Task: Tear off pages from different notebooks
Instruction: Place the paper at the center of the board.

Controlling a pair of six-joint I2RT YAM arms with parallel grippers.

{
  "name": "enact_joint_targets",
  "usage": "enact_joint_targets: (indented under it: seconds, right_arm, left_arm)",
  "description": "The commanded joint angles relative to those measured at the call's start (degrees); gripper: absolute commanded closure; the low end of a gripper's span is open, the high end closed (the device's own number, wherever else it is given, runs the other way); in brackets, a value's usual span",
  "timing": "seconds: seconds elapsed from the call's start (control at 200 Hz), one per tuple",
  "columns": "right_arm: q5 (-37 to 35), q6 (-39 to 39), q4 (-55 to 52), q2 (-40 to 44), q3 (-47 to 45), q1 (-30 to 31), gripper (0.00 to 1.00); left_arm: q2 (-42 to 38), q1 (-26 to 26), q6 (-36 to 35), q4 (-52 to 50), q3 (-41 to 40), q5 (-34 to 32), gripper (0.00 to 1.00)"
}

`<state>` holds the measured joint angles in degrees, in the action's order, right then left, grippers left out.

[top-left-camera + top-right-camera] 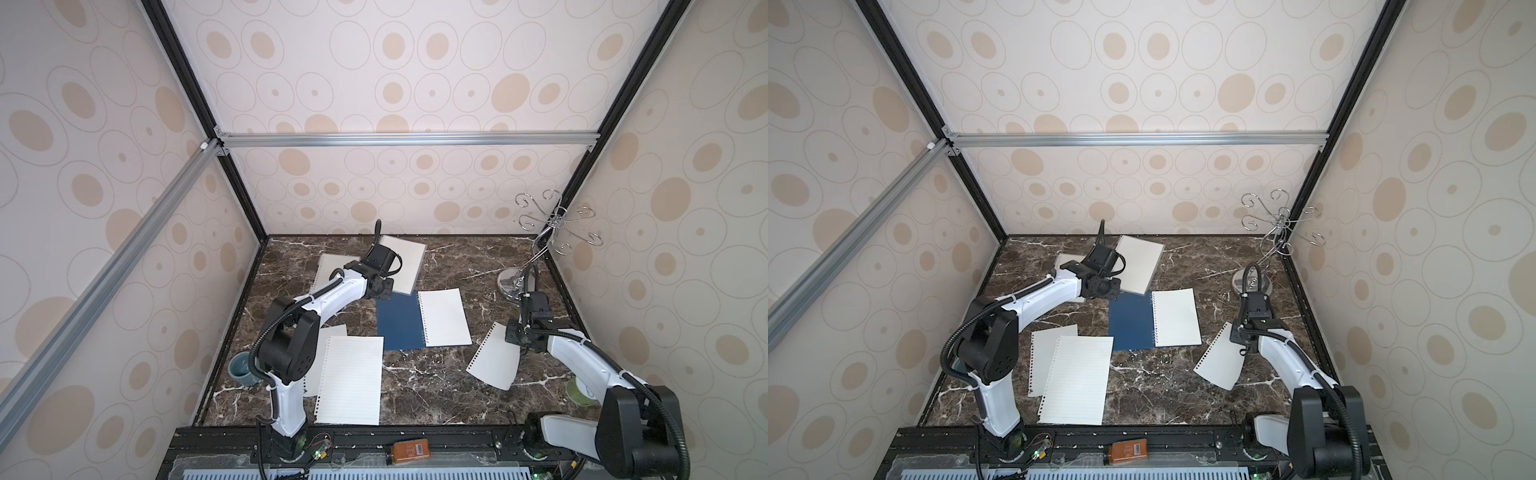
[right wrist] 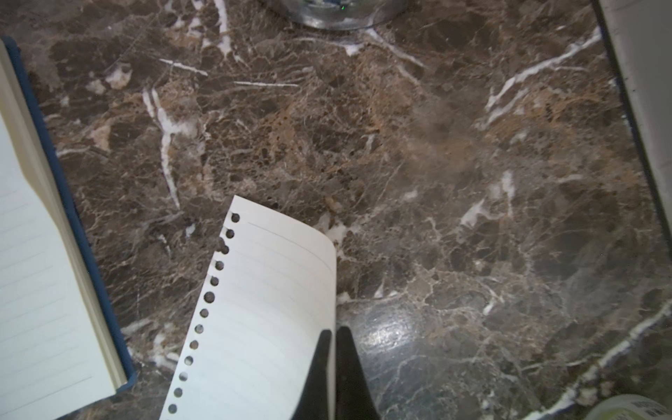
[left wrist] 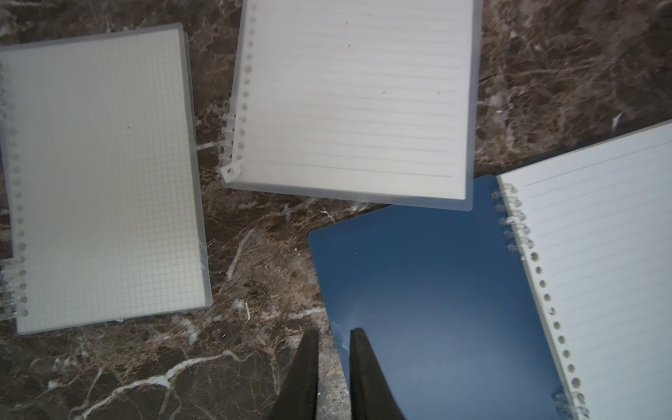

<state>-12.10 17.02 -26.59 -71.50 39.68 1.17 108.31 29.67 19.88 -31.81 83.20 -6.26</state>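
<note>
Item 1, right gripper [image 2: 334, 331]: I see it pinched on the edge of one page [image 2: 262, 309], the sheet slanting down from the jaws, right of centre in both top views. Item 2, left gripper [image 3: 334, 332]: narrow gap, nothing between, over a corner of the blue notebook [image 3: 418, 291], lying open mid-frame on the table [image 1: 436, 386]. Item 3: large notebook [image 1: 409, 262] and small notebook [image 1: 328, 270], upper centre. Item 4: two loose pages [image 1: 351, 380], overlapping, lower left of centre

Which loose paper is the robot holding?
The lined white sheet pinched in the right pincer; the other two loose sheets lie flat on the brown marble table.
</note>
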Motion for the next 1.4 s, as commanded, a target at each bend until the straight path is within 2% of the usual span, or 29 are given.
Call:
enact_joint_targets:
  seconds: [0.0,0.175,0.38,0.59,0.745,0.87,0.935,1.05,1.146,1.261,1.391]
  right_arm:
    - [-5.02,-1.86,-3.71,-1.48,2.94,-1.01,1.0]
    - [-3.94,-2.51,-5.09,-5.03,4.8,-2.53,0.94]
    - [1.02,-3.92,-7.25,-7.96,6.61,-7.08,0.91]
    - [1.89,-3.74,-7.43,-7.54,6.45,-7.74,0.64]
    - [0.35,-3.44,-7.72,-4.26,5.43,-7.76,0.63]
    - [-0.57,-2.97,-8.11,-0.52,5.3,-7.7,0.53]
    - [-0.6,-2.88,-8.52,1.2,5.6,-7.69,0.53]
    - [10.37,-2.61,-5.59,3.38,5.56,-7.68,0.5]
    - [18.52,-0.29,-3.08,1.82,6.24,-7.4,0.49]
    - [21.94,0.22,-3.06,-1.68,8.43,-5.69,0.5]
    - [24.62,-2.61,-2.92,-5.29,10.83,-2.47,0.49]
  left_arm:
    - [0.0,-0.75,1.06,0.2,-0.73,-2.81,0.81]
    - [2.46,-0.75,1.5,0.32,-0.73,-2.07,0.78]
    - [5.12,-0.81,1.87,0.62,-0.85,-0.96,0.76]
    - [6.59,-0.64,2.53,2.12,-2.73,0.29,0.76]
    - [7.81,-0.21,2.46,2.29,-3.06,1.46,0.75]
    - [9.74,1.4,2.18,1.93,-1.85,1.6,0.75]
    - [10.51,2.25,2.27,1.94,-1.22,1.95,0.75]
    - [12.27,3.57,2.42,1.67,0.39,2.61,0.75]
    - [13.88,5.06,2.44,1.33,2.05,2.81,0.75]
    - [15.79,7.05,2.53,0.54,4.31,3.14,0.75]
    - [16.08,8.2,3.15,0.85,5.26,4.67,0.75]
